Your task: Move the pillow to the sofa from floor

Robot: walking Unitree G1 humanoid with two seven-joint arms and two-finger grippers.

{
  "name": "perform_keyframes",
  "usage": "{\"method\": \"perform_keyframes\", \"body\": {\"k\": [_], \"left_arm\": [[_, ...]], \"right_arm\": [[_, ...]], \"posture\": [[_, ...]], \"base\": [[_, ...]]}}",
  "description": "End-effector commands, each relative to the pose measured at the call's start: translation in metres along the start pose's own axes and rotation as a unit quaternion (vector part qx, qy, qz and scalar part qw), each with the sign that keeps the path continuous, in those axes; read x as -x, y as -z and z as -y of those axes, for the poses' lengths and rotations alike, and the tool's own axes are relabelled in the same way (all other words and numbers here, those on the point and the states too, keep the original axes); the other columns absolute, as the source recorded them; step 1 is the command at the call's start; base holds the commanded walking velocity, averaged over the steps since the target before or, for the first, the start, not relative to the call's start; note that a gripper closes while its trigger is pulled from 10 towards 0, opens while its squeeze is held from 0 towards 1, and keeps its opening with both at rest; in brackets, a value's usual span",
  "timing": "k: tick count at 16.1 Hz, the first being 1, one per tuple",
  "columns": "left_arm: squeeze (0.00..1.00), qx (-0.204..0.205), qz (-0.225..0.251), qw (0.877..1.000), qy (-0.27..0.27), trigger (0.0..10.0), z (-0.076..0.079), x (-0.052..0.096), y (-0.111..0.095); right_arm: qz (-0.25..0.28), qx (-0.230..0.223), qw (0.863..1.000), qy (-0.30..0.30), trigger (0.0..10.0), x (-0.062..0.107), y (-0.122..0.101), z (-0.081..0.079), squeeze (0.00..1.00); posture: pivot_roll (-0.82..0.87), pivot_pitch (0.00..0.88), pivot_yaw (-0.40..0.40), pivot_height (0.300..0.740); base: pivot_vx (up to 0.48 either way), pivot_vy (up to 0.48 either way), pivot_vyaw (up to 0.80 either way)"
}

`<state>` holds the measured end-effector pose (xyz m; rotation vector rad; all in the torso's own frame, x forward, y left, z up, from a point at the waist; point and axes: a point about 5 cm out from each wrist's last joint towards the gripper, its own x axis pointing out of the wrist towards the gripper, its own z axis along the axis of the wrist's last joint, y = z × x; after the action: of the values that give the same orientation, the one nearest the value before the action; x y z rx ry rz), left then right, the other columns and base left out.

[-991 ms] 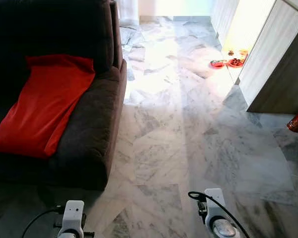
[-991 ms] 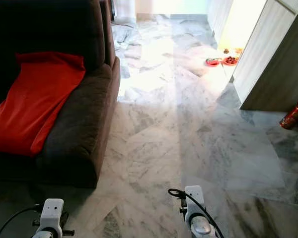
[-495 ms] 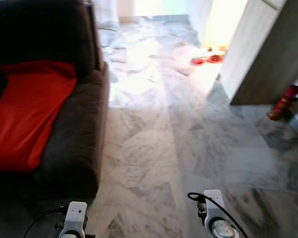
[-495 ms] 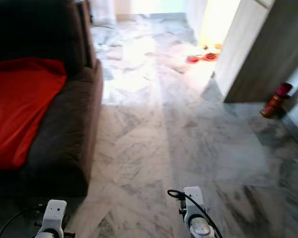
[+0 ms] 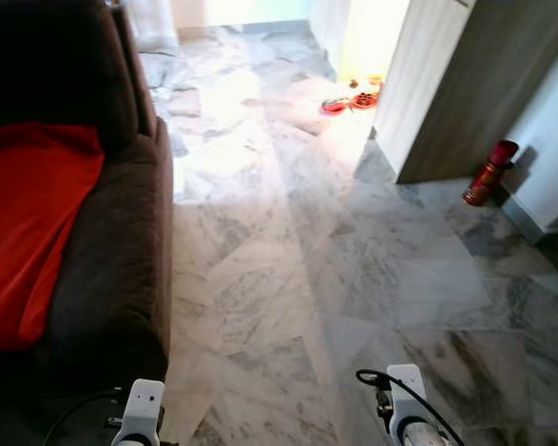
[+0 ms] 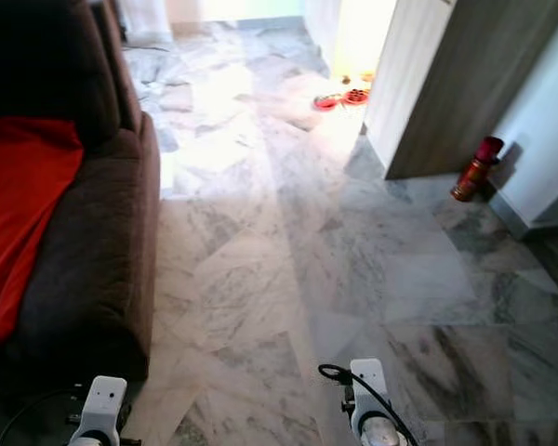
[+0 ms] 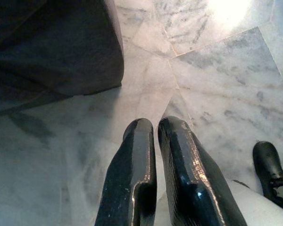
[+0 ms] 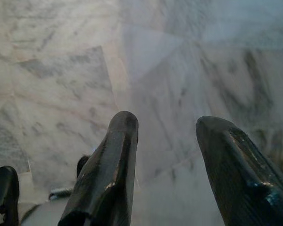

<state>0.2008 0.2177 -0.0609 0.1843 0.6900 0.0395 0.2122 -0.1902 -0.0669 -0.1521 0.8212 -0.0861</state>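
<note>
In the left eye view, the whole picture had swung compared with a second before: the dark sofa had slid to the left edge and the red pillow lying on its seat was now cut off by the frame, while a red extinguisher-like can had come into the right middle. That reads as the camera turning right, not things moving. With the pillow resting on the sofa, the task looked already met, judging by this alone.

The right eye view showed the same, with red bowls small at upper centre and hard to make out.

In the left wrist view, the left gripper hung over marble floor, its fingers nearly closed on nothing, sofa base at upper left.

In the right wrist view, the right gripper was spread open and empty above the floor.
</note>
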Motion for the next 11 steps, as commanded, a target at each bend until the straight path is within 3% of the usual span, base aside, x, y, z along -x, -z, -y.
{"method": "perform_keyframes", "body": {"k": [1, 11], "left_arm": [[0.0, 0.001, -0.016, 1.0, -0.009, 10.0, -0.0029, 0.0037, 0.01], [0.0, 0.003, -0.018, 1.0, -0.022, 10.0, -0.0106, 0.0013, 0.0056]], "right_arm": [[-0.018, -0.003, 1.0, 0.003, 10.0, 0.0017, 0.009, 0.0011, 0.0], [-0.025, 0.0, 1.0, 0.0, 10.0, 0.0025, 0.0124, -0.0026, 0.0]], "posture": [[0.13, 0.111, -0.006, 0.74], [0.13, 0.097, 0.005, 0.74]], "base": [[0.0, 0.0, -0.79], [0.0, 0.0, -0.79]]}}
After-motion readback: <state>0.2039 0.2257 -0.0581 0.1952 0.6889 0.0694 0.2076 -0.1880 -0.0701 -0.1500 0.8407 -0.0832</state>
